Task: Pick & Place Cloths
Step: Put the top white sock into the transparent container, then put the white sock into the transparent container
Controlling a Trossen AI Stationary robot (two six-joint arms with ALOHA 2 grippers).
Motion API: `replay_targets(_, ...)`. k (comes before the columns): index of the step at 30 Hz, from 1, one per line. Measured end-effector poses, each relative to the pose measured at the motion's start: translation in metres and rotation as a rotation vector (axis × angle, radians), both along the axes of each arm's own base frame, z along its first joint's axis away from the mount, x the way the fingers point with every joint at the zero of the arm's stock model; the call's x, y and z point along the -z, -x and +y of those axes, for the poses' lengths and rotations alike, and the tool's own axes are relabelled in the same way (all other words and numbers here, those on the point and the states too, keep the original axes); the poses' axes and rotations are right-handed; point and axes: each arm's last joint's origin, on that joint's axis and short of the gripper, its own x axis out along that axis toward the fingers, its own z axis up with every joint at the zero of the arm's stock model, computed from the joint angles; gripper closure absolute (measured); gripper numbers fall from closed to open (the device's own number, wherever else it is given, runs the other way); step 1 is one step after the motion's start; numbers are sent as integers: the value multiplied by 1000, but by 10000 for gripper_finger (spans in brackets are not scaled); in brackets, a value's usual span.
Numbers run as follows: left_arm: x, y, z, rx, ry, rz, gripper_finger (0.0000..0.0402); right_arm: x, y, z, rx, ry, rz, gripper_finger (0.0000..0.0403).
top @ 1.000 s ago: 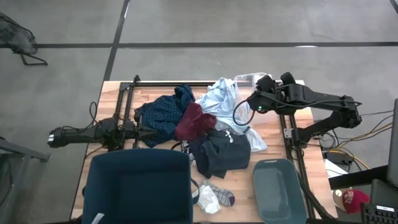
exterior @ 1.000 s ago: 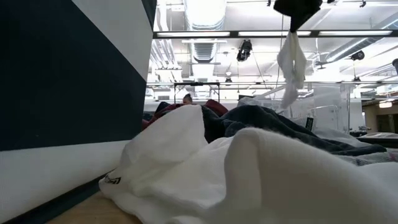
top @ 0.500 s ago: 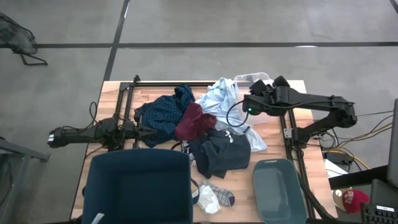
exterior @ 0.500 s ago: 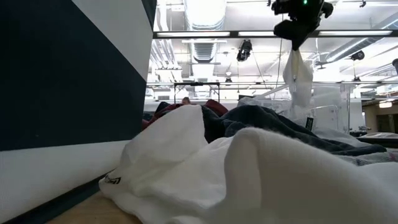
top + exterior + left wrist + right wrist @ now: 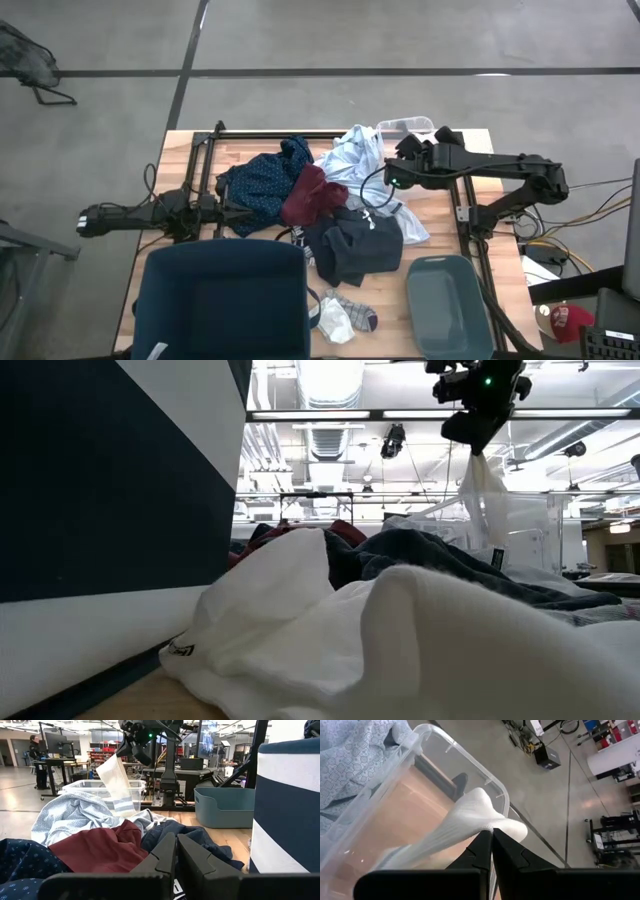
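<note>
My right gripper (image 5: 394, 179) is shut on a white sock with grey stripes (image 5: 118, 782) and hangs above the clear plastic box, beside the pale blue-white shirt (image 5: 355, 160). The pile lies mid-table: navy dotted shirt (image 5: 262, 180), maroon piece (image 5: 312, 196), black printed garment (image 5: 356, 248). Small grey-white socks (image 5: 346, 315) lie near the front edge. My left gripper (image 5: 176, 839) is shut, low at the pile's left side, pointing at it. My right gripper pinches the sock's bunched upper end (image 5: 487, 822) between its two fingers, coming from above at a slant. The sock (image 5: 484, 495) hangs limp below the fingers. Its striped lower end (image 5: 124, 806) is down by the pale shirt; whether it touches, I cannot tell.
A dark blue fabric bin (image 5: 220, 300) stands at the near left, its striped wall (image 5: 110, 510) filling the low view's left. A teal tub (image 5: 446, 305) sits at the near right. Black rails (image 5: 470, 215) frame the table. A person stands far off in the room (image 5: 35, 742).
My right gripper has come down a little, carrying the sock with it. The sock stays pinched and swings below the fingers, now over the clear plastic box.
</note>
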Motion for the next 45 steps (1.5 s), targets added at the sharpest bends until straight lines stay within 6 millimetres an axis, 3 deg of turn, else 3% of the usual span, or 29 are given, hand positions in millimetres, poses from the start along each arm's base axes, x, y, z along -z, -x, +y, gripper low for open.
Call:
replay_targets(15,0,0,0,0,0,0,378,2,-1,1,-13,-75,2,385)
replay_targets(31,0,0,0,0,0,0,378,3,-3,5,-31,-135,-20,234)
replay_targets(38,0,0,0,0,0,0,378,5,-15,23,-154,-252,-97,204)
replay_targets(45,0,0,0,0,0,0,378,5,-24,55,-353,-358,-106,203)
